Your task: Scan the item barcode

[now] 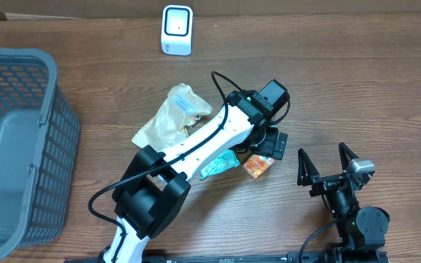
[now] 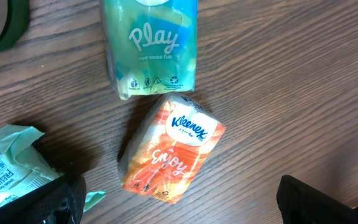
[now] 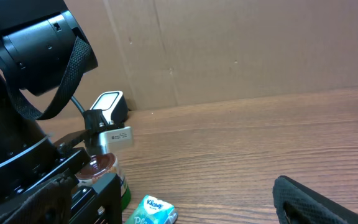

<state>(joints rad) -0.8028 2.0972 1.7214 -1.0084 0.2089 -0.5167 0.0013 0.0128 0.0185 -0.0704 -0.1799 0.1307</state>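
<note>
1. Overhead: the left arm (image 1: 196,146) reaches to mid-surface, and the left fingers (image 1: 275,144) hang over an orange Kleenex pack (image 1: 256,166); the pack lies flat on the wooden surface (image 1: 357,88), near a teal tissue pack (image 1: 218,166); the white barcode scanner (image 1: 177,29) stands at the far edge, well apart from both; the right fingers (image 1: 303,166) stand spread near the front edge, holding nothing; a grey basket (image 1: 20,55) sits at the left.
2. Left wrist: the left fingers (image 2: 61,199) stand wide apart at the bottom corners, pinching nothing; the orange Kleenex pack (image 2: 173,149) lies free on the wood ahead of them, printed face up, no barcode showing; the teal tissue pack (image 2: 151,46) lies just beyond it.
3. Right wrist: nothing is held before the barcode scanner (image 3: 107,102); the right fingers (image 3: 316,199) are spread and empty; judging by this, no scan is under way; the left fingers have let go of the pack, and moving the left arm away from it appears left to do.
</note>
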